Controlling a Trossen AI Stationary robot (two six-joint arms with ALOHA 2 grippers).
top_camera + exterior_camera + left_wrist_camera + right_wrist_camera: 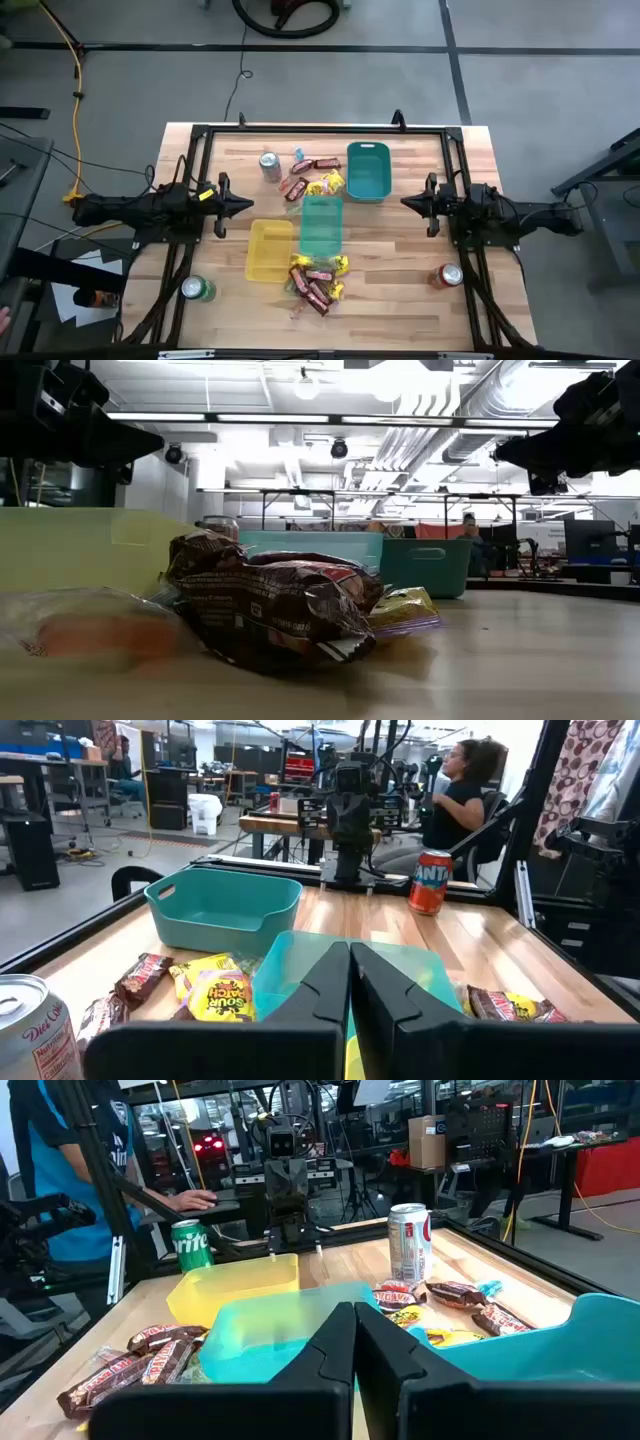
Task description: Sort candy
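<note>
You've got the wooden table [400,290] with both arms parked over its side edges, clear of the candy. Your left gripper [243,206] sits at the left side, fingers [325,982] pressed together, holding nothing. Your right gripper [408,203] sits at the right side, fingers [340,1338] also pressed together and empty.

Trays next: deep teal bin [368,169] toward the far edge, flat teal tray [321,224] at the centre, yellow tray [269,249] touching its left side. All three look empty.

Cans: silver can [270,165] far left of centre, green can [195,289] at the near left corner, orange can [447,276] near right.

The candy is in two heaps. Far heap [312,178] lies between the silver can and the deep teal bin, just beyond the flat teal tray: red-brown bars, yellow packets, a small blue piece. Near heap [315,280] lies just in front of the flat teal tray and yellow tray: red-brown bars with yellow packets. The low view puts a crumpled red-brown wrapper [270,610] right up close.

A person in a dark top [462,795] sits beyond the table; another person's hand [195,1200] rests on a bench behind.
</note>
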